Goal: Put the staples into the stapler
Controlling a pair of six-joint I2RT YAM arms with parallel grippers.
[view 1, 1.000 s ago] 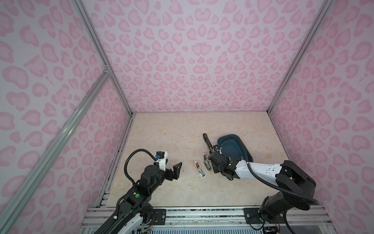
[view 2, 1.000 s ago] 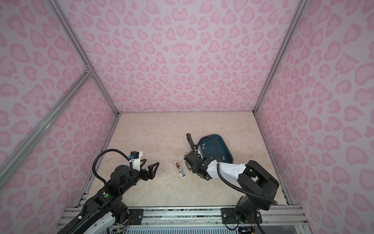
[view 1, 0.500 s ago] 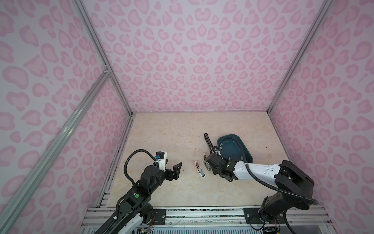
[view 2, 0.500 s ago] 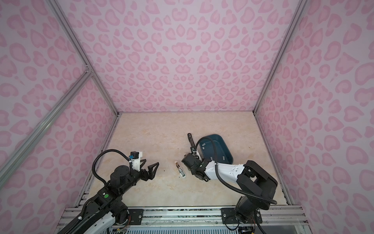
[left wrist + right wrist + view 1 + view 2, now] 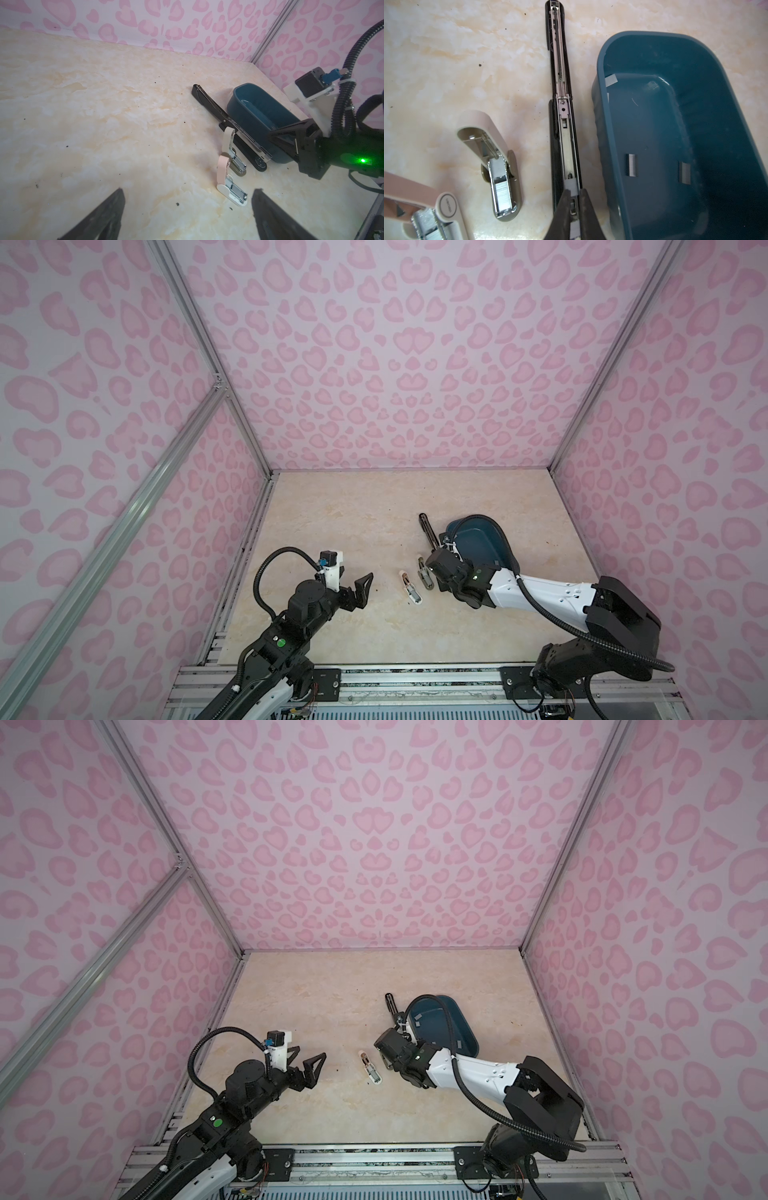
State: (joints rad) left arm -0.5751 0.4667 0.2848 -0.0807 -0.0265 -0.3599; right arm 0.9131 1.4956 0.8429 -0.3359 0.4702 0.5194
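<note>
One strip of staples (image 5: 572, 187) is lying in the open channel of the black stapler (image 5: 560, 62), near its front end. Its near edge is sitting right at the tips of the right gripper (image 5: 575, 192). That gripper's jaws are standing only narrowly apart, straddling the channel just behind the strip. Whether they are pinching the strip or the rail, I cannot tell. Other loose strips (image 5: 631, 165) are lying inside the blue bin (image 5: 726, 124), which is sitting just beside the stapler. On the stapler's other side, a grey stapler (image 5: 500, 166) and a pink stapler (image 5: 409, 187) are lying opened on the table (image 5: 446, 52). The left gripper (image 5: 306, 1054) is hovering well apart from all of them, its jaws spread wide and holding nothing.
</note>
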